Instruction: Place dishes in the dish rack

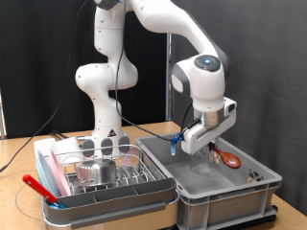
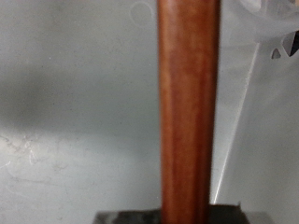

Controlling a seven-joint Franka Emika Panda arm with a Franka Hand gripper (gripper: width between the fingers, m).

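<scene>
My gripper (image 1: 199,140) hangs over the grey plastic bin (image 1: 221,196) on the exterior view's right. It is shut on a brown wooden spoon (image 1: 226,158), which it holds just above the bin floor. In the wrist view the spoon's handle (image 2: 189,103) runs straight out from the gripper. The wire dish rack (image 1: 129,175) sits in its pale tray on the exterior view's left. A pink plate (image 1: 54,172) stands on edge in it, a steel cup (image 1: 95,172) rests in its middle, and a thin red utensil (image 1: 40,188) lies at its left corner. I can faintly make out the clear glass in the bin.
A small dark opening shows in the bin's wall at its right corner. The robot base (image 1: 107,134) stands right behind the rack. The rack tray and the bin touch side by side on the wooden table (image 1: 14,163).
</scene>
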